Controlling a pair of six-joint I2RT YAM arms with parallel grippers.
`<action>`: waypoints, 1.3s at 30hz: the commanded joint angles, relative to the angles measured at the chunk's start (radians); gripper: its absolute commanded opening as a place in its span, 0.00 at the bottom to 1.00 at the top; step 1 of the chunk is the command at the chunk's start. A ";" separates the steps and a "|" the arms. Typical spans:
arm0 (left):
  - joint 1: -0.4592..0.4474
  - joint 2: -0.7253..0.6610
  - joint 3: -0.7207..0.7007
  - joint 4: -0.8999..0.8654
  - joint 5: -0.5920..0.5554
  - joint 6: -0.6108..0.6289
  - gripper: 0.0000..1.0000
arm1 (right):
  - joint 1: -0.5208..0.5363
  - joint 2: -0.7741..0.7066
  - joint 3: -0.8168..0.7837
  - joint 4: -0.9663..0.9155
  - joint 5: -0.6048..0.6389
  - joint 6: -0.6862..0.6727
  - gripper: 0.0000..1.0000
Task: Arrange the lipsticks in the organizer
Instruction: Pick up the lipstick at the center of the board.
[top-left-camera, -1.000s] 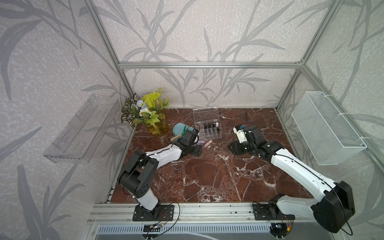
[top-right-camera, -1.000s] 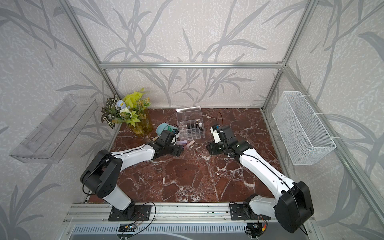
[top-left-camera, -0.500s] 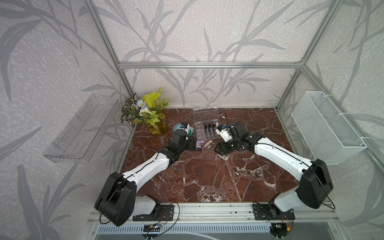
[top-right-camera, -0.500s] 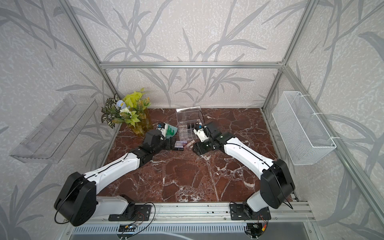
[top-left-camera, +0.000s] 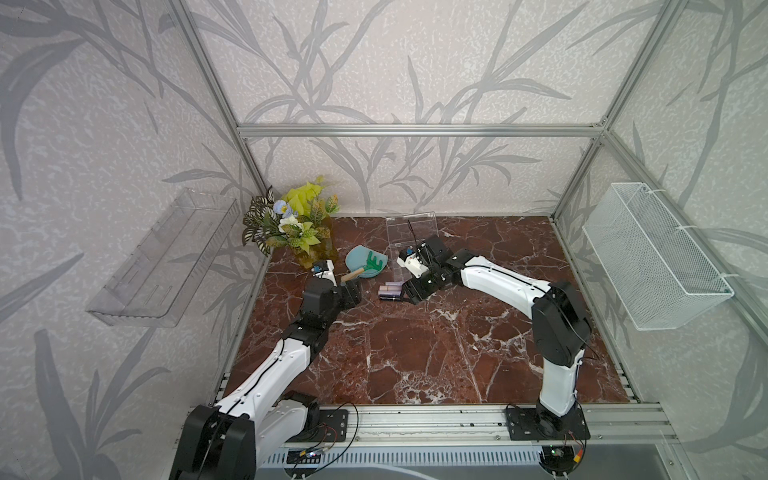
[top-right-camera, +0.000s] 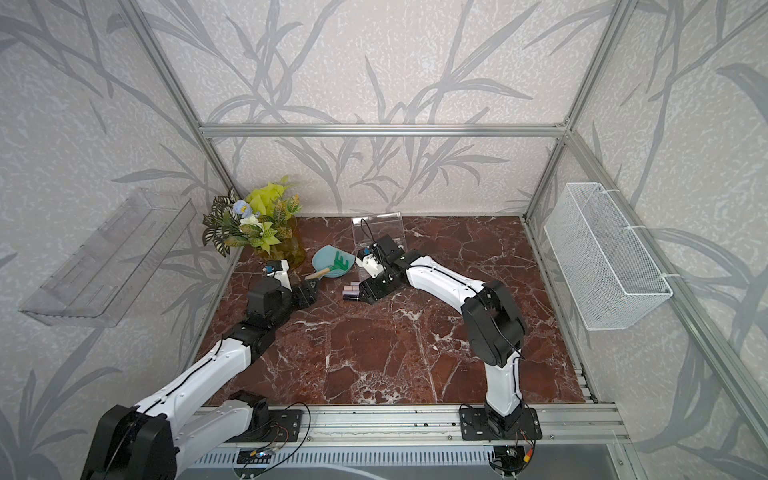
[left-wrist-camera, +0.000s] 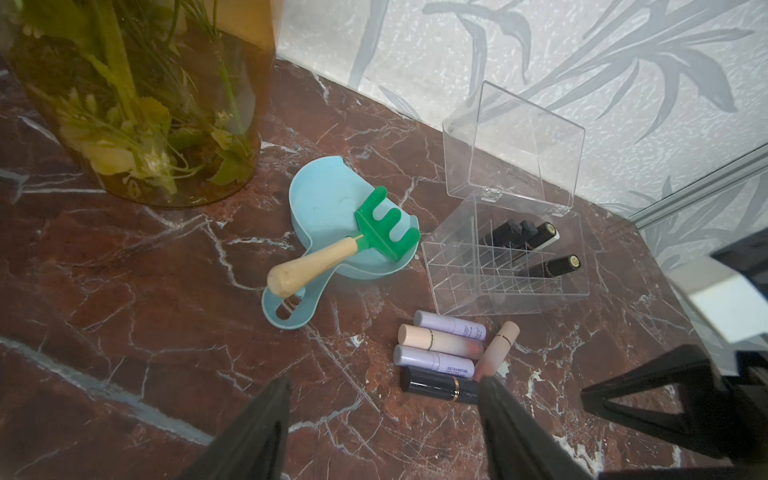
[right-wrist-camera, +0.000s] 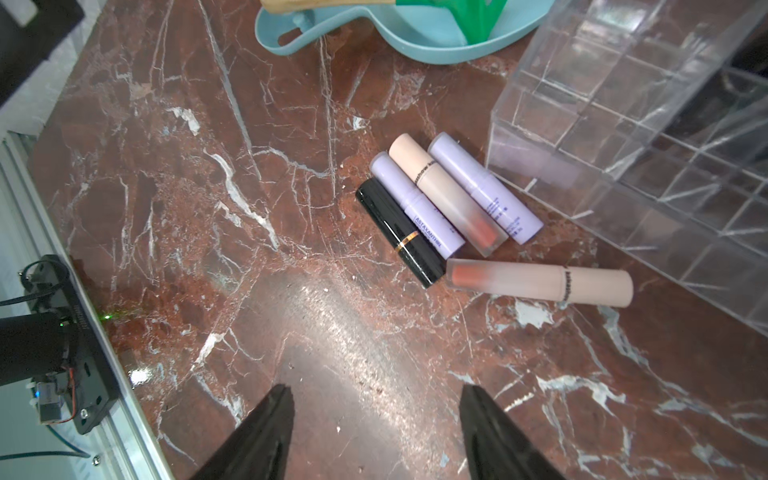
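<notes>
Marble tabletop (left-wrist-camera: 166, 332) holds lilac, pink, black lipsticks (left-wrist-camera: 432, 340).

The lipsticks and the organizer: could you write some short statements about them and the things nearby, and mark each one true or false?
1. Five lipsticks lie on the table outside the organizer. True.
2. The organizer's lid is closed. False: it stands open.
3. The green rake lies on the bare table. False: it rests in the blue scoop.
4. The left gripper and the right gripper are open and hold nothing. True.
5. The organizer is empty. False: a few dark lipsticks already stand in it.
</notes>
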 joint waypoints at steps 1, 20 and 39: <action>0.014 -0.033 -0.023 0.042 0.046 -0.030 0.73 | 0.022 0.045 0.066 -0.037 -0.008 -0.035 0.67; 0.030 -0.047 -0.012 0.033 0.096 -0.037 0.73 | 0.038 0.208 0.184 -0.081 -0.010 -0.039 0.62; 0.030 -0.053 0.004 0.020 0.106 -0.040 0.72 | 0.033 0.302 0.250 -0.078 0.002 -0.057 0.60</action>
